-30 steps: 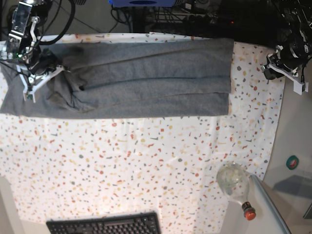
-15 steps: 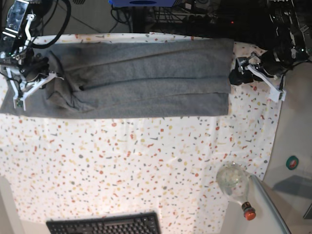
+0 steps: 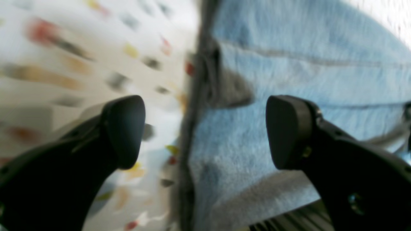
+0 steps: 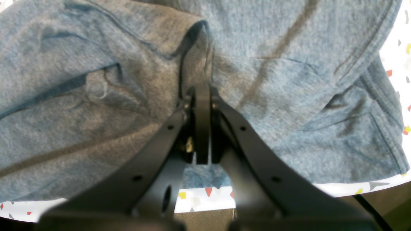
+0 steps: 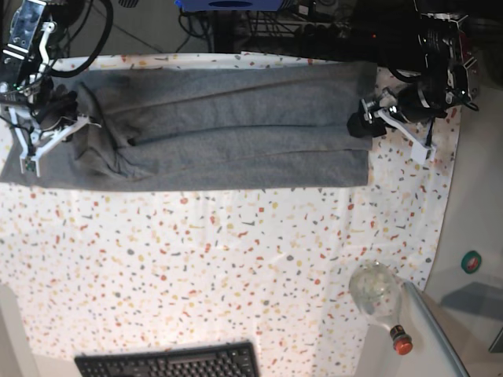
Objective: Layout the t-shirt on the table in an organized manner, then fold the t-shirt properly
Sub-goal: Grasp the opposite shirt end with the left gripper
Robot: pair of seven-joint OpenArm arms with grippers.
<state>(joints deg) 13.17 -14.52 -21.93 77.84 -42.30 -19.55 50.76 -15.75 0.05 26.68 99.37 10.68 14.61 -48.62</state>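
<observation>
Base view: the t-shirt (image 5: 236, 126) lies as a long grey band across the far part of the surface (image 5: 236, 267), folded lengthwise, with its long edges running left to right.
T-shirt, left end: bunched and creased near the right gripper (image 5: 47, 118), with dark folds where the cloth is gathered.
T-shirt, right end: a straight edge, with speckled cloth bare beyond it.
Right gripper: its jaws are pressed together; in the right wrist view (image 4: 202, 93) they pinch a raised ridge of grey cloth, with wrinkles running outward from the pinch.
Left gripper: it sits at the right end of the t-shirt in the base view (image 5: 363, 119). In the left wrist view (image 3: 205, 131) its jaws stand wide apart, one over the speckled surface and one over the grey cloth, straddling the hem; nothing lies between them in a grip.
Left wrist view: blurred; whether the fingertips (image 3: 123, 128) touch the cloth cannot be told.
Surface: white with red, orange, yellow and grey flecks.
Keyboard (image 5: 169, 361): black, at the near edge, well apart from the t-shirt.
Bottle (image 5: 381, 302): clear, with a red cap, lying at the near right corner.
</observation>
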